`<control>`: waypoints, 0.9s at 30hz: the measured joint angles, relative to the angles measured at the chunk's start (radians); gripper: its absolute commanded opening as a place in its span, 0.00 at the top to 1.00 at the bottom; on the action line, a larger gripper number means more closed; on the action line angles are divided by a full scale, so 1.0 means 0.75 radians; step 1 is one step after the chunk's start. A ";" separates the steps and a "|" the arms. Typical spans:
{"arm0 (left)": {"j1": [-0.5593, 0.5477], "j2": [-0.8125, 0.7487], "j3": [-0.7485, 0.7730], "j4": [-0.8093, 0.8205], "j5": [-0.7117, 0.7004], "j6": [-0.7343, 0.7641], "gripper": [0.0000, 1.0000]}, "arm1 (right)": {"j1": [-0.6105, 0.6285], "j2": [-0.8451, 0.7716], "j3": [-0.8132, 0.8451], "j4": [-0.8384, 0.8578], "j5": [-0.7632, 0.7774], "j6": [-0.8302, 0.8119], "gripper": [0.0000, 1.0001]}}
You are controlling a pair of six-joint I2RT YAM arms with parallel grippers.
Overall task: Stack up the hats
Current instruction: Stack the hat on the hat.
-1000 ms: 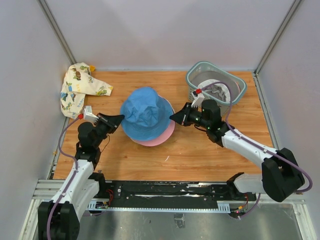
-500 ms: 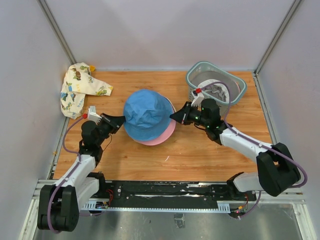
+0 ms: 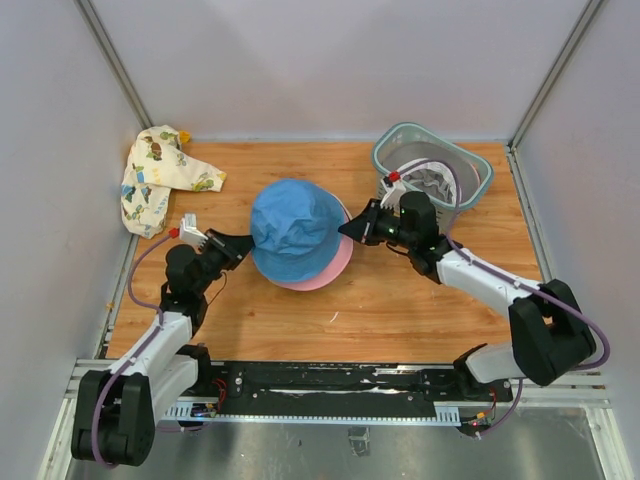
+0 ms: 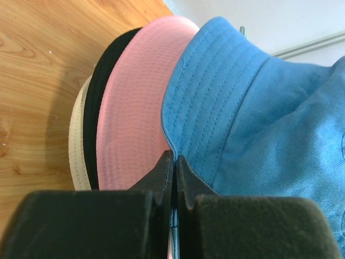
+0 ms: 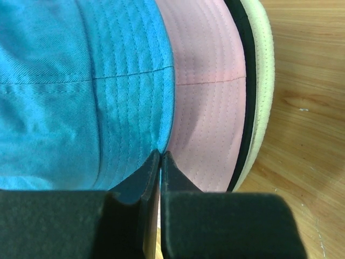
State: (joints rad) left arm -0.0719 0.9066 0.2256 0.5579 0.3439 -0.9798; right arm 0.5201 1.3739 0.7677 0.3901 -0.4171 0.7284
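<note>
Pinching the brim of the blue hat [image 3: 295, 228] from opposite sides, the left gripper [image 3: 243, 243] and the right gripper [image 3: 345, 228] each had their fingers pressed together on the fabric's edge. Four hats sat in one stack between the two tools: the blue hat on top, then a pink hat [image 4: 129, 108], a black hat [image 4: 105, 97] and a cream hat [image 4: 78, 145] at the bottom, brims nested. The blue hat sat crown up and brim down; being round, it showed no long axis, and the stack stood upright. A patterned cloth [image 3: 160, 175] lay crumpled well beyond the left gripper. One basket [image 3: 480, 170] stood just behind the right gripper, holding grey fabric [image 3: 430, 183]. Everything rested on a wooden table [image 3: 400, 300] closed in by pale walls [image 3: 330, 60].
</note>
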 measured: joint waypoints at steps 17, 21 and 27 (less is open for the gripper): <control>-0.144 0.082 -0.098 0.031 -0.013 0.040 0.83 | -0.044 0.178 0.138 -0.026 0.002 0.010 0.99; -0.186 0.098 -0.154 0.010 -0.013 0.036 0.82 | -0.054 0.259 0.253 -0.084 0.012 -0.003 0.98; -0.201 -0.046 -0.156 -0.095 -0.063 0.024 0.66 | -0.074 0.348 0.382 -0.145 0.011 -0.029 0.89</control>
State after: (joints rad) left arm -0.2230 0.8722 0.1085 0.4870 0.2970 -0.9615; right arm 0.4648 1.6352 1.0546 0.2813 -0.4088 0.7067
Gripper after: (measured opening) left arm 0.258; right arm 0.063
